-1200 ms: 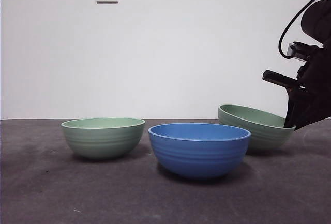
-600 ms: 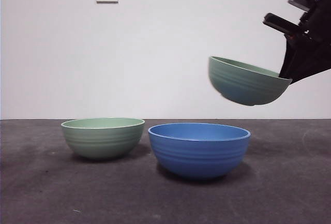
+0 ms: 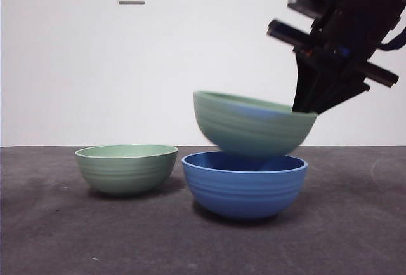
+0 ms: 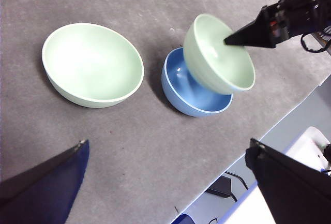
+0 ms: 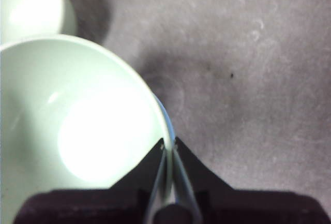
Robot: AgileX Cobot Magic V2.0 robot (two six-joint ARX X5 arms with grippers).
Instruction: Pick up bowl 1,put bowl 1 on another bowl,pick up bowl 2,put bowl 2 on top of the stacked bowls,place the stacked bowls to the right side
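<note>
Overhead, right fingers [image 3: 311, 107] pinch bowl 1 [image 3: 252, 129] above dark grey table [image 3: 355, 237] (white wall [image 3: 190, 59] behind).

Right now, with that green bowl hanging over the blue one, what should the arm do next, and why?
Probably lower it straight down. The right gripper pinches the rim of the held green bowl, which hangs tilted just above the blue bowl and roughly over its opening. Sinking and levelling would nest it before letting go.
</note>
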